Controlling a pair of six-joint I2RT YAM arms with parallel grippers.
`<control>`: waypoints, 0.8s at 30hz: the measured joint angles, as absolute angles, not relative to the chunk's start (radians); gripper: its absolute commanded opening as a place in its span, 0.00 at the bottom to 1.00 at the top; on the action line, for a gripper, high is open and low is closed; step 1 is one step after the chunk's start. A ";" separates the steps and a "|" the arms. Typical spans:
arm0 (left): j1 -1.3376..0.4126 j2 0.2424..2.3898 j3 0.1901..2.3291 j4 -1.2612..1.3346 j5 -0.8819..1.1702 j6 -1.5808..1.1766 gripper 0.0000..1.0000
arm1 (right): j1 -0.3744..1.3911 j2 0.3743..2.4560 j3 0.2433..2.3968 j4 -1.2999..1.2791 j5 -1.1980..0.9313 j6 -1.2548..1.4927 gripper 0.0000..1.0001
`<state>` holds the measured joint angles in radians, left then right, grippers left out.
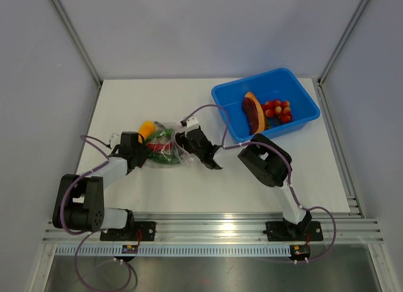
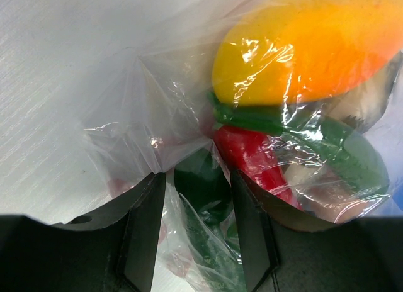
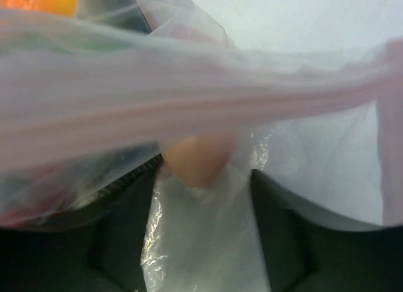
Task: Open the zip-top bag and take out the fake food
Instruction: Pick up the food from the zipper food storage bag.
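While the zip-top bag (image 1: 165, 146) lies left of centre on the white table (image 1: 145, 103) in the top view, packed with fake food (image 1: 160, 141), the left gripper (image 1: 146, 151) meets its left end and the right gripper (image 1: 184, 143) its right end. Well to the right, a blue bin (image 1: 283, 129) holds an orange-brown wedge (image 1: 254, 112) and red tomatoes (image 1: 278, 109).

From the left wrist, the dark fingers (image 2: 141, 229) straddle a fold of the bag holding a green piece (image 2: 200, 185). A yellow-orange fruit (image 2: 302, 46) and a red chili (image 2: 252, 157) sit inside, just beyond.

From the right wrist, the blurred pinkish zip strip (image 3: 189, 109) crosses the frame. Clear plastic and a pale rounded piece (image 3: 198, 160) lie between the fingers (image 3: 302, 254); whether they clamp the plastic I cannot tell.
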<state>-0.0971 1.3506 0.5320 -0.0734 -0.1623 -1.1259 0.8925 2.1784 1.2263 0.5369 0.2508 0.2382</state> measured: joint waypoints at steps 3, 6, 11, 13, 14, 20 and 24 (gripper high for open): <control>-0.097 1.350 0.532 -0.073 -0.163 -1.126 0.49 | 0.892 2.178 1.224 0.534 0.254 0.236 0.81; -0.097 1.350 0.532 -0.076 -0.163 -1.125 0.49 | 0.892 2.178 1.222 0.538 0.253 0.237 0.83; -0.097 1.336 0.547 -0.123 -0.177 -1.114 0.66 | 0.892 2.174 1.192 0.582 0.254 0.237 0.83; -0.098 1.312 0.550 -0.156 -0.197 -1.110 0.76 | 0.892 2.170 1.185 0.588 0.255 0.237 0.84; -0.099 1.289 0.550 -0.180 -0.214 -1.107 0.82 | 0.892 2.167 1.181 0.590 0.255 0.237 0.83; -0.099 1.106 0.549 -0.270 -0.306 -1.112 0.99 | 0.892 2.151 1.172 0.601 0.263 0.236 0.84; -0.099 1.027 0.549 -0.282 -0.331 -1.112 0.99 | 0.892 2.138 1.164 0.607 0.267 0.236 0.83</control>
